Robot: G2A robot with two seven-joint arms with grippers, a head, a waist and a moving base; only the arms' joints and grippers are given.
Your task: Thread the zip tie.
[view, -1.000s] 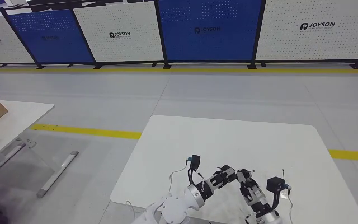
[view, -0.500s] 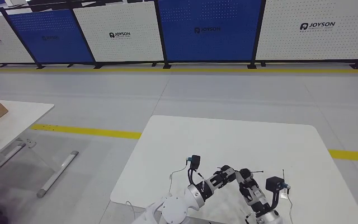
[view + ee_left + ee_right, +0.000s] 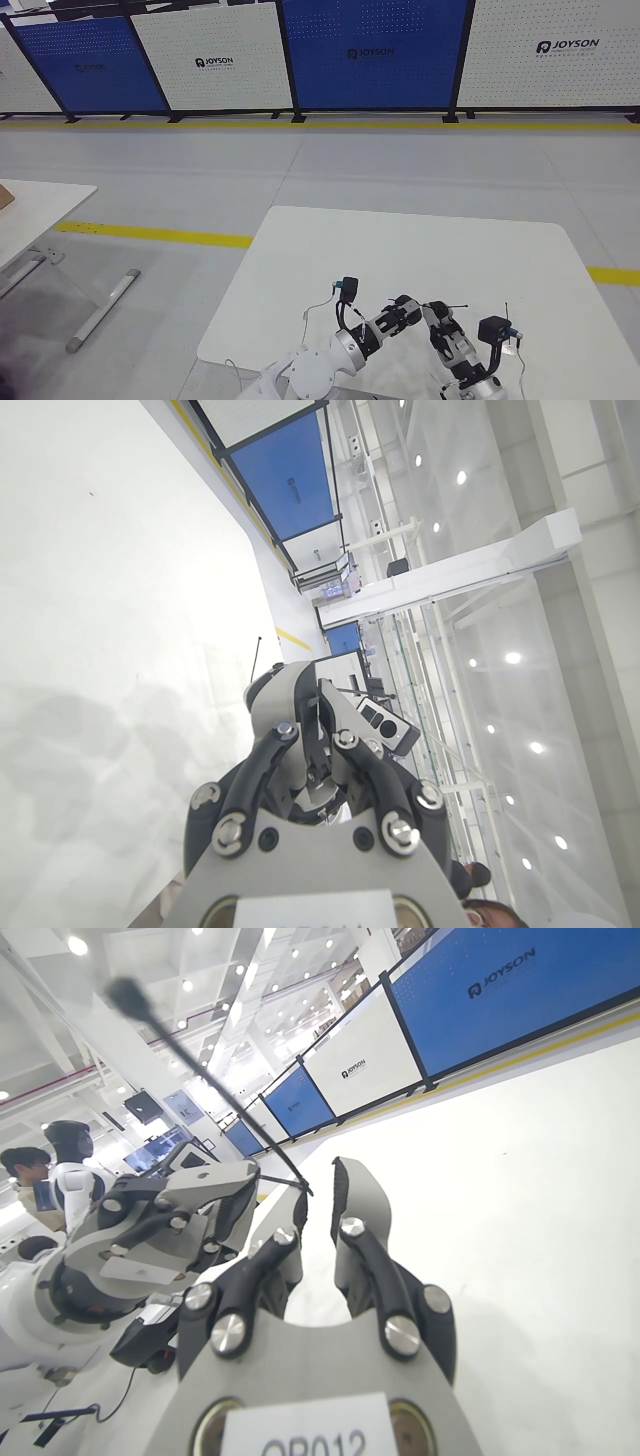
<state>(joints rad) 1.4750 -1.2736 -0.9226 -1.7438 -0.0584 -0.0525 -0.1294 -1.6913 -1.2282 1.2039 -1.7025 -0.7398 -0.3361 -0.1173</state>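
A thin black zip tie (image 3: 200,1073) rises at a slant, its blurred head near the lens, and its lower part bends at the tip of one of my right gripper's fingers (image 3: 300,1208). My right gripper (image 3: 322,1183) is open, its fingers apart well above the white table (image 3: 500,1178). Close beside it, my left gripper (image 3: 252,1173) is shut on the zip tie's other end. From above, the left gripper (image 3: 412,305) and right gripper (image 3: 432,312) meet near the table's front edge, and the zip tie (image 3: 455,306) sticks out sideways. In the left wrist view the left gripper (image 3: 314,695) has its pads pressed together.
A second thin black tie (image 3: 506,312) stands upright to the right of the arms and shows as a tie (image 3: 257,655) in the left wrist view. The white table (image 3: 400,250) stretches bare beyond the grippers. Blue and white partitions (image 3: 370,55) stand far behind.
The zip tie's free end has swung slightly to the right in the top view. Both arms have hardly moved.
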